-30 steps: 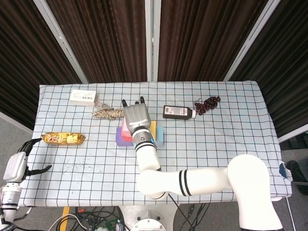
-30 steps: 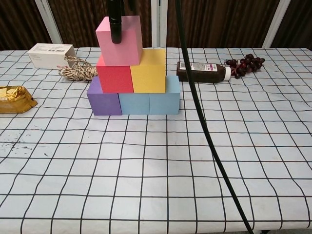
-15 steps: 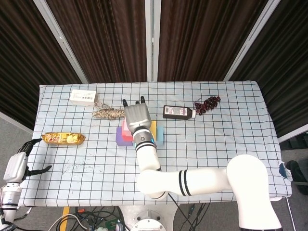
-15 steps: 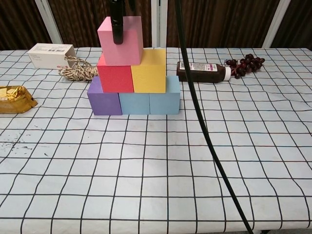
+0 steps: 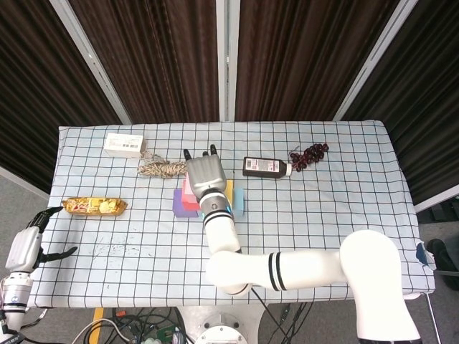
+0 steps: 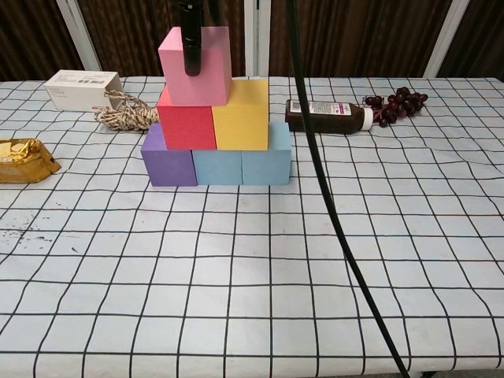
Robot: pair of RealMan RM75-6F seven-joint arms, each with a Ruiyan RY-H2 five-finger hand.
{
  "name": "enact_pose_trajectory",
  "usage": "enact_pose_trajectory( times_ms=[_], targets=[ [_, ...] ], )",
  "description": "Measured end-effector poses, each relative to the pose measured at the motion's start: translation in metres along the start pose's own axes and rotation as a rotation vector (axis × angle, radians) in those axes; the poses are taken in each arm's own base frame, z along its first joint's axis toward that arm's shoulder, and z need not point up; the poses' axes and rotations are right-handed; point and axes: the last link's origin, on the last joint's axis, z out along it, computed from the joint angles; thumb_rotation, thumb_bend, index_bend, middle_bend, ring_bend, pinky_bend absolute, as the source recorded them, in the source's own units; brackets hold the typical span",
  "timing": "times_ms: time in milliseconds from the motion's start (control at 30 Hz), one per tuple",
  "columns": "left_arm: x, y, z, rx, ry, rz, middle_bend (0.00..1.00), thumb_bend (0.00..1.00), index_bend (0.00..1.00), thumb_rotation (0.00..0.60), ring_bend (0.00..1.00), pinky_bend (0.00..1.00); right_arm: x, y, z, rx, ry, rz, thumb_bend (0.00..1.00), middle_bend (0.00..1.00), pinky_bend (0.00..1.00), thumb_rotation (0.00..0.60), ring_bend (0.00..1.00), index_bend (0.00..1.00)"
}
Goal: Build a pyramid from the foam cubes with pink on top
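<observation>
The grey right hand covers a stack of coloured foam cubes on the checked tablecloth, fingers pointing away.

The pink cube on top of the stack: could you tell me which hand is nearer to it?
Right. The right hand is over the pink cube, a finger against its front face. The left hand hangs beyond the table's left edge.

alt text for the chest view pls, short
A pink cube tops a foam pyramid on a checked table, sitting left of centre over a red cube and yellow cube, with purple and two blue cubes below. A dark finger of the right hand rests against the pink cube's front.
</observation>
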Motion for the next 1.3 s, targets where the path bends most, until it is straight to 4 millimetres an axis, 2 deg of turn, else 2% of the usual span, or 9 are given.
enact_pose_trajectory(
  times_ms=[667,967,1167,1300],
  targets=[
    [0.0,0.002,0.0,-0.003,-0.002,0.005,0.14,0.03,0.15,0.6,0.11,0.18,0.002,0.005,-0.002,0.018,-0.014,0.013,0.05,0.12,0.0,0.6,0.07,0.0],
    [0.002,0.005,0.0,-0.011,-0.001,0.01,0.14,0.03,0.15,0.6,0.11,0.18,0.013,0.014,-0.016,0.068,0.0,0.031,0.05,0.04,0.0,0.6,0.0,0.0],
    [0.0,0.01,0.003,-0.022,-0.009,0.022,0.14,0.03,0.15,0.6,0.11,0.18,0.028,0.04,-0.039,0.116,0.026,0.061,0.05,0.03,0.0,0.6,0.0,0.0],
    [0.0,0.015,0.004,-0.031,-0.011,0.033,0.14,0.03,0.15,0.6,0.11,0.18,0.04,0.078,-0.057,0.118,0.083,0.109,0.05,0.03,0.0,0.6,0.0,0.0]
  ],
)
